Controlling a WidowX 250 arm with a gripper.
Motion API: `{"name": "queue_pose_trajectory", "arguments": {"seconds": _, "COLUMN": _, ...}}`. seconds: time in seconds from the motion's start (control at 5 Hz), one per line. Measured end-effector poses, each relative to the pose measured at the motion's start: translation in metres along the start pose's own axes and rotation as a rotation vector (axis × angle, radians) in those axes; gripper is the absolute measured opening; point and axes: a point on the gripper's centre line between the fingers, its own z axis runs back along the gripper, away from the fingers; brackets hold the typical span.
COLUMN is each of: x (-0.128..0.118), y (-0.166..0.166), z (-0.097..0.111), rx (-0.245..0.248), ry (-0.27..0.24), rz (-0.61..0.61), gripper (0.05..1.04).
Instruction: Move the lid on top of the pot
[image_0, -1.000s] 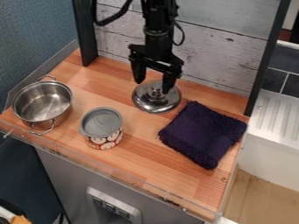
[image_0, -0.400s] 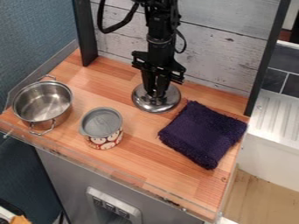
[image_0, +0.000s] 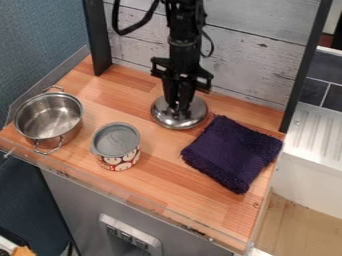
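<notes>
You had the gripper (image_0: 178, 107) pointing down at the metal lid (image_0: 191, 118), its fingers drawn together on the knob in the middle. The lid lay flat on the wooden table (image_0: 170, 172), near the wall panel (image_0: 250, 65) at the back. Well apart from it, over by the table's left edge in your camera view, stood the steel pot (image_0: 48, 117), upright and uncovered. Between them, nearer the front, you had a can (image_0: 121, 160), and just beside the lid, a dark purple cloth (image_0: 232, 152).
</notes>
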Motion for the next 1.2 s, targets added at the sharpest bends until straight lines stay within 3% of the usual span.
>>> {"name": "queue_pose_trajectory", "arguments": {"seconds": 0.2, "x": -0.004, "y": 0.025, "z": 0.068, "rx": -0.027, "ry": -0.131, "rz": 0.071, "gripper": 0.284}}
{"name": "queue_pose_trajectory", "arguments": {"seconds": 0.4, "x": -0.039, "y": 0.059, "z": 0.097, "rx": -0.037, "ry": -0.158, "rz": 0.153, "gripper": 0.284}}
{"name": "queue_pose_trajectory", "arguments": {"seconds": 0.6, "x": -0.084, "y": 0.097, "z": 0.105, "rx": -0.03, "ry": -0.134, "rz": 0.227, "gripper": 0.284}}
{"name": "queue_pose_trajectory", "arguments": {"seconds": 0.8, "x": -0.124, "y": 0.124, "z": 0.091, "rx": -0.021, "ry": -0.083, "rz": 0.299, "gripper": 0.284}}
{"name": "queue_pose_trajectory", "arguments": {"seconds": 1.0, "x": -0.147, "y": 0.145, "z": 0.071, "rx": 0.024, "ry": -0.072, "rz": 0.355, "gripper": 0.284}}
{"name": "queue_pose_trajectory", "arguments": {"seconds": 1.2, "x": -0.144, "y": 0.154, "z": 0.048, "rx": 0.033, "ry": -0.056, "rz": 0.393, "gripper": 0.284}}
